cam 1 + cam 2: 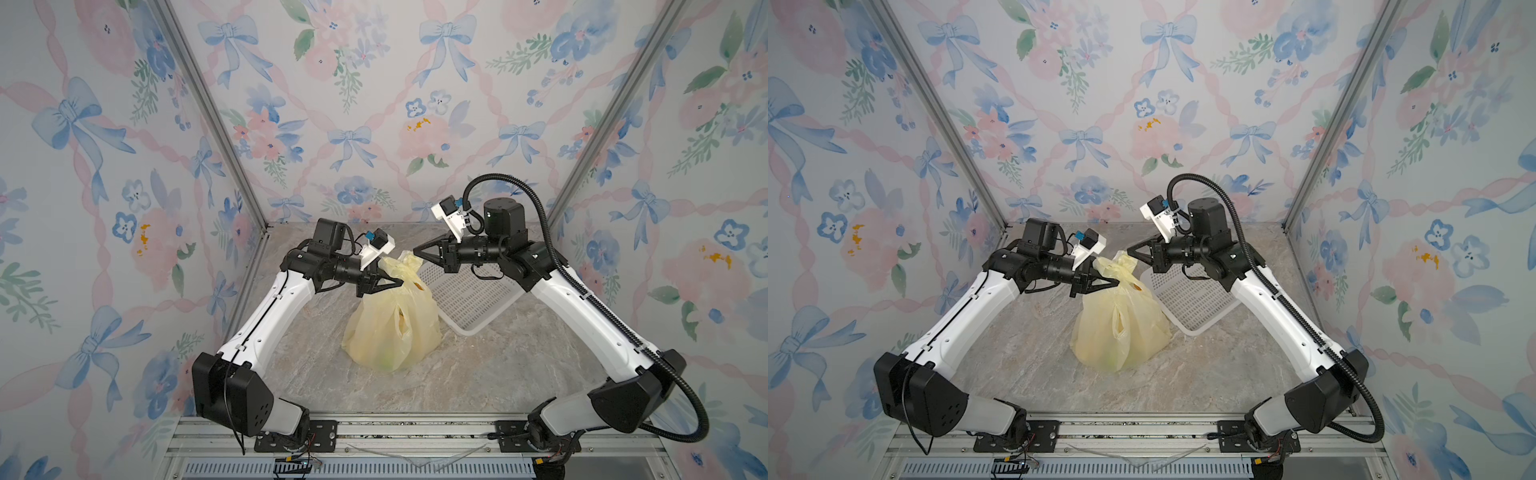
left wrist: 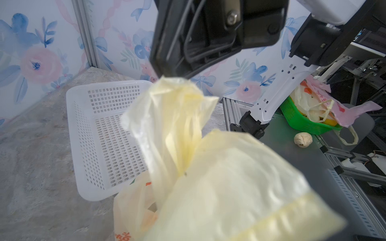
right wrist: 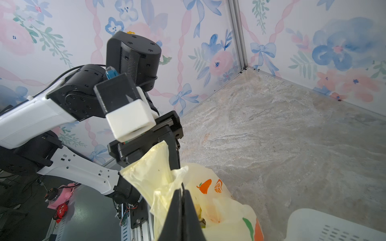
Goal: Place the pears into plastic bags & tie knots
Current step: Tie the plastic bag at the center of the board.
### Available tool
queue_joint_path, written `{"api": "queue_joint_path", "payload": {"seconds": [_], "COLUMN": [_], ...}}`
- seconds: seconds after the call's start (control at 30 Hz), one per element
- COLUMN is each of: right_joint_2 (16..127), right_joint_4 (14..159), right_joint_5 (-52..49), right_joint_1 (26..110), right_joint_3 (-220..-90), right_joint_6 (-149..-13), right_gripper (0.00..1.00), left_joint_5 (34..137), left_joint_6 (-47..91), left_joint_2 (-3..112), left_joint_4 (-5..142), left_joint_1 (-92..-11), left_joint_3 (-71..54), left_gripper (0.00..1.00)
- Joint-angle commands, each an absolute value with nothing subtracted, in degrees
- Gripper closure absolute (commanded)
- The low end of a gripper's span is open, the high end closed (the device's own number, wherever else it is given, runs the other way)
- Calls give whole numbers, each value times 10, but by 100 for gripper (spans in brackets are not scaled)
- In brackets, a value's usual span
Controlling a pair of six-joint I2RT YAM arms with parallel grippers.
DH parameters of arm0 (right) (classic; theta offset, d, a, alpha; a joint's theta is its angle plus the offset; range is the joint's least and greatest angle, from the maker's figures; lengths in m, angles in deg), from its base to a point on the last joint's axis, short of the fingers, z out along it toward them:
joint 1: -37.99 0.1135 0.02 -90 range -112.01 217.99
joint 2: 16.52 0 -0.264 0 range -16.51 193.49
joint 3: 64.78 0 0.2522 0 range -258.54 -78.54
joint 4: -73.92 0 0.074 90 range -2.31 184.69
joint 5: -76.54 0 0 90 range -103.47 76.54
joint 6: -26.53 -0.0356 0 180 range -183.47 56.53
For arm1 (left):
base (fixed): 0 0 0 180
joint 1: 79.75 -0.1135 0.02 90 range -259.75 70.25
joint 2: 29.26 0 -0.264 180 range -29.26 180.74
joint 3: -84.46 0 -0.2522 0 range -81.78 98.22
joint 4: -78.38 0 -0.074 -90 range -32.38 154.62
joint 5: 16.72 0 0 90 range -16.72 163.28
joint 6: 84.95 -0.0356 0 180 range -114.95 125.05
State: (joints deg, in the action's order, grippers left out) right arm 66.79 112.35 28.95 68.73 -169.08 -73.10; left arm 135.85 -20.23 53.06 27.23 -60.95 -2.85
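The pale-yellow plastic bag [image 1: 390, 328] [image 1: 1121, 328] stands full in the middle of the marble table. A green tint low in the bag [image 1: 386, 362] shows through the film; the pears are otherwise hidden inside. My left gripper [image 1: 399, 283] [image 1: 1115, 284] is closing on one handle; that film [image 2: 219, 187] fills its wrist view and hides the jaws. My right gripper [image 1: 415, 251] [image 3: 182, 186] is shut, its tips pinching the top of the other handle [image 2: 171, 87], which stands upright. Orange fruit prints [image 3: 205, 186] show on the bag. No knots are in view.
A white perforated basket [image 1: 469, 299] [image 2: 104, 135] lies empty just behind and to the right of the bag, under my right arm. Floral walls close the back and both sides. Beyond the front rail sit a green basket of bags [image 2: 302, 123] and a cream ball [image 2: 303, 140].
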Motion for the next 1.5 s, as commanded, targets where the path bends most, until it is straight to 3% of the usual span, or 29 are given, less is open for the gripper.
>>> {"api": "queue_joint_path", "payload": {"seconds": [0.0,0.2,0.57,0.93,1.47], "right_joint_2": [621,581,590,640,663], "right_joint_4": [1130,1185,1158,1185,1239], "right_joint_5": [266,220,82,-181,-244], "right_joint_1": [683,721,874,928,964], "right_joint_3": [-1673,-1640,-1508,-1478,-1455], "right_joint_6": [-721,-707,-763,-753,-744], "right_gripper": [100,100,100,100,100], "left_joint_5": [1336,1307,1308,1313,1304], "left_joint_6": [-196,-177,-170,-168,-151], "left_joint_2": [521,528,521,508,505], "left_joint_4": [270,270,270,270,270], "left_joint_1": [-610,-614,-615,-615,-604], "left_joint_3": [-39,-36,-38,-47,-39], "left_gripper": [82,94,97,97,97]}}
